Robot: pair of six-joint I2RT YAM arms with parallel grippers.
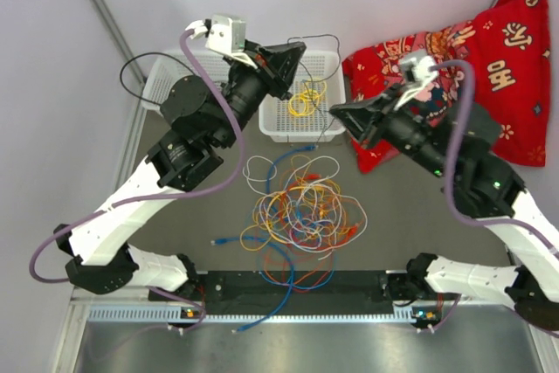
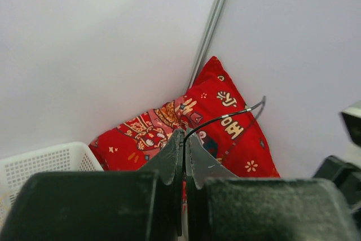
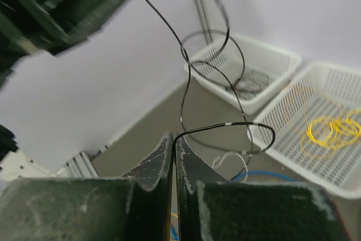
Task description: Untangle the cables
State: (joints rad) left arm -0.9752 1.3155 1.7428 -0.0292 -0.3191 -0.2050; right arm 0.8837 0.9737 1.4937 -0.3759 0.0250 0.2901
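Observation:
A tangled pile of orange, white, blue, yellow and red cables [image 1: 301, 211] lies on the table's middle. A thin black cable [image 1: 321, 38] is stretched between both grippers, above the baskets. My left gripper [image 1: 300, 51] is shut on one end of it; the black cable [image 2: 225, 118] comes out of its tips. My right gripper [image 1: 337, 113] is shut on the other part; the black cable [image 3: 225, 128] loops from its tips and trails over the right basket's front edge. A yellow cable [image 1: 305, 98] lies coiled in the right basket [image 1: 281, 125].
A second white basket [image 1: 160, 79] stands at the back left with a black loop over its edge. A red patterned pillow [image 1: 489, 58] lies at the back right. A black rail [image 1: 297, 282] runs along the near edge, with blue cable ends over it.

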